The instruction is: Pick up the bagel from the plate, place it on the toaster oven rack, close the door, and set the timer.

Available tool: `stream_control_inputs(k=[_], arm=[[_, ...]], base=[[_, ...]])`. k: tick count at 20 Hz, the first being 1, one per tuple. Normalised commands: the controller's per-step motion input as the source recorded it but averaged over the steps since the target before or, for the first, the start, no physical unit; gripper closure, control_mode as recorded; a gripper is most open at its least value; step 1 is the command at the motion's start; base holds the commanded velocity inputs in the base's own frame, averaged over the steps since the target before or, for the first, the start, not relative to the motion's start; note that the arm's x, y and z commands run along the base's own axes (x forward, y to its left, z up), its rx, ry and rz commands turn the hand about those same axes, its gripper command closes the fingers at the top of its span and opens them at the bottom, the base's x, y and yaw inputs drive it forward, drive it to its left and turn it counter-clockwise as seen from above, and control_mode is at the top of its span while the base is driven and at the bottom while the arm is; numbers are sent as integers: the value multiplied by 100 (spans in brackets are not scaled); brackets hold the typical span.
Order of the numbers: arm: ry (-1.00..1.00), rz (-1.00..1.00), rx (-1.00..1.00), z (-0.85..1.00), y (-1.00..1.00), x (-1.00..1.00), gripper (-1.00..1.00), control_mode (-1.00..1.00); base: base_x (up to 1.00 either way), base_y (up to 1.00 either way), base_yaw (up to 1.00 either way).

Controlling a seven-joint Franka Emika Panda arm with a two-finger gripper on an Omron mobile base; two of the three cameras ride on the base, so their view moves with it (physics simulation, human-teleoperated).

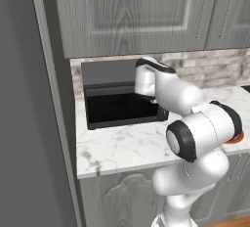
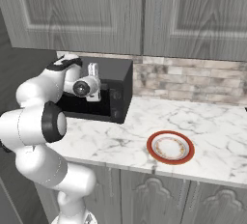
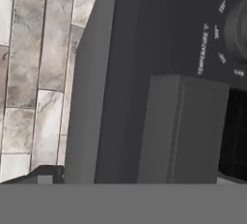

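Cabinet doors [image 2: 159, 196] in grey run along the near edge under the marble counter [image 1: 122, 145]. On the counter's right part sits the plate [image 2: 170, 147], white with a red-orange rim, its centre bare; in the left base view a sliver of its rim [image 1: 238, 138] peeks out past the arm's elbow. The bagel cannot be made out in any view, nor the toaster oven rack. Well apart from the plate, to the left, stands the black toaster oven [image 2: 120, 92], and the arm [image 2: 36, 126] bends up over the counter toward its front. The gripper [image 2: 94, 80] is held close against the oven's control side; whether its fingers are parted or closed cannot be told. The door [image 1: 126, 108] looks closed across the oven front, dark glass facing out. From the hand view, a temperature dial [image 3: 239, 30] with printed markings is right ahead. Behind the oven a stone-tile backsplash [image 2: 193, 80] runs below the grey upper cabinets [image 2: 144, 10].
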Motion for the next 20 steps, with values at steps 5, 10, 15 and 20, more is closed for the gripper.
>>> stream_control_inputs(k=[5, 10, 15, 20], arm=[[0, -13, 0, 0, 2, 51, -100, -100], [2, -11, 0, 0, -6, 40, -100, -100], [11, -5, 0, 0, -40, 21, -100, -100], [14, 0, 0, 0, -58, 23, -100, -100]], base=[[0, 0, 0], [0, 0, 0], [0, 0, 0], [0, 0, 0]])
